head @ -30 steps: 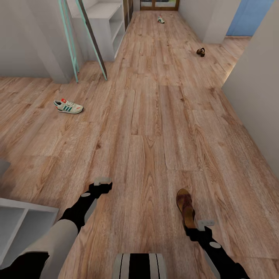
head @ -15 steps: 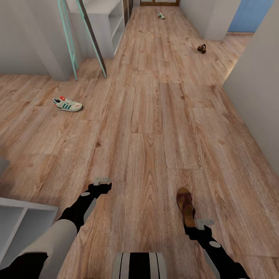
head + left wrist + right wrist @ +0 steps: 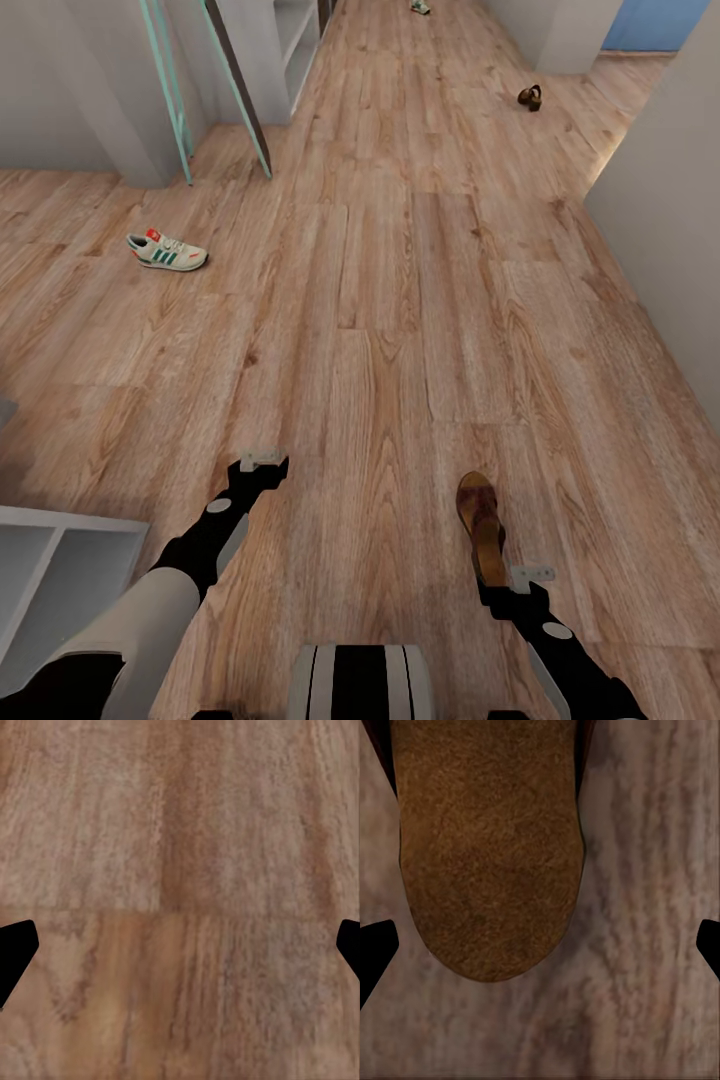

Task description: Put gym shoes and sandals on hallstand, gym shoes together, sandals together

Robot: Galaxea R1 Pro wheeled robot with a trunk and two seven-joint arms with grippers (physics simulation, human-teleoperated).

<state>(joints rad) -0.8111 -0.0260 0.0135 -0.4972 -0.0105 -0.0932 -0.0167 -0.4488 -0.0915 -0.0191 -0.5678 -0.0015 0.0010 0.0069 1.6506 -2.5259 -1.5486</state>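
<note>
Corridor floor [image 3: 400, 300], shoes scattered.
I log my right gripper [image 3: 530, 578] jaws apart just behind a sandal [image 3: 480, 525]; left gripper [image 3: 262, 462] spread, empty. Gym shoe [image 3: 166, 251] far left; second sandal [image 3: 530, 97] and another shoe [image 3: 420, 7] distant.

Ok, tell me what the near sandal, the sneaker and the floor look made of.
Near sandal: the footbed looks like matte brown suede or leather, with a fine grainy nap in the right wrist view.
Sneaker: white upper with green stripes and a red patch, perhaps leather or synthetic; too small to tell.
Floor: light brown wood planks or laminate, with visible grain and plank seams and little shine.
</note>
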